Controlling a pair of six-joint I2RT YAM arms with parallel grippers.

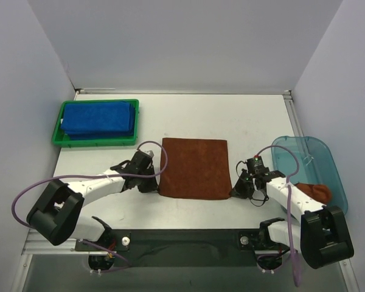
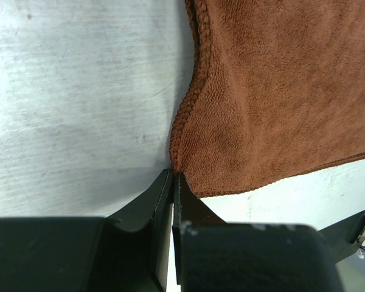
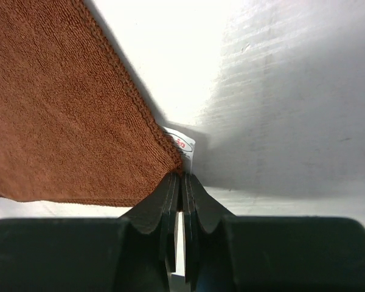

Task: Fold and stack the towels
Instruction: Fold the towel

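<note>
A rust-brown towel (image 1: 194, 167) lies flat and square in the middle of the table. At its near left corner my left gripper (image 1: 153, 182) is shut on the hem, and the left wrist view shows the jaws (image 2: 173, 176) pinching the towel (image 2: 280, 91). Over at the near right corner my right gripper (image 1: 238, 191) is shut too. The right wrist view has its tips (image 3: 182, 176) nipping the corner of the towel (image 3: 61, 109) beside a white label (image 3: 181, 145). Folded royal blue towels (image 1: 99, 117) are stacked in the tray at the back left.
The green plastic tray (image 1: 58, 131) sits at the back left. A translucent teal bin (image 1: 328, 158) stands at the right edge, with a brown cloth (image 1: 315, 191) in its near end. White walls enclose the table on three sides.
</note>
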